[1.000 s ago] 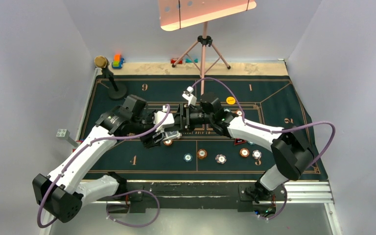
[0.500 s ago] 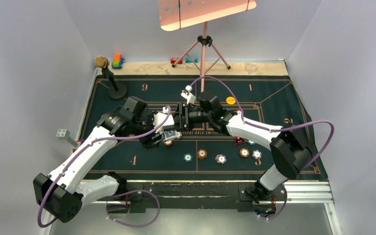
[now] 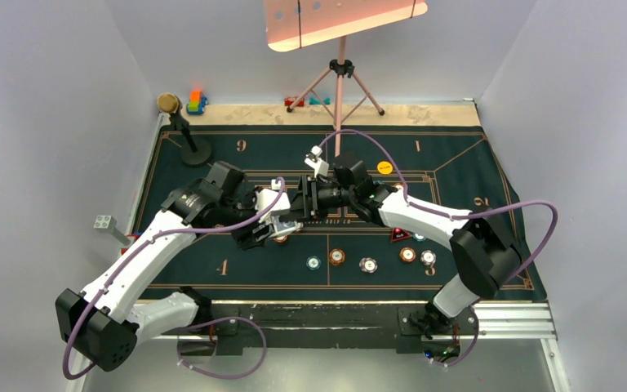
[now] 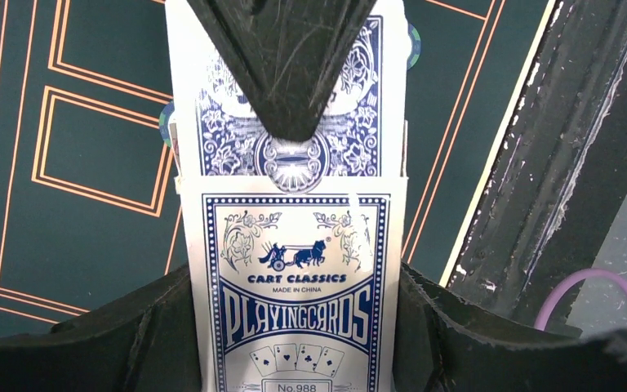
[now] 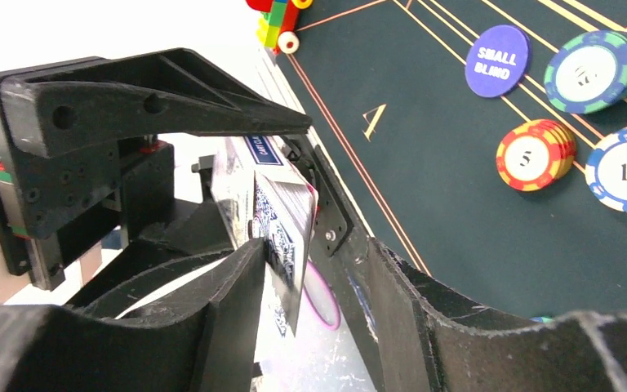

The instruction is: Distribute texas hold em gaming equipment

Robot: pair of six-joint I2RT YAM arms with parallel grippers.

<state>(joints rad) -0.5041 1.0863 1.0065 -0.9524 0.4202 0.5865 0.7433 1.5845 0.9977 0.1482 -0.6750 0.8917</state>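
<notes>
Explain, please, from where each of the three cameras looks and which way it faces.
Top external: above and behind the robot, looking down on the dark mat; the left arm and right arm show whole, meeting mid-table.
Left wrist: on the left arm, looking along the left gripper at the card box it clamps; its fingers and one of the right gripper's show.
Right wrist: on the right arm, facing the left arm's jaws; the right gripper straddles the pack of cards.
Shared: both wrist views show the card box.
</notes>
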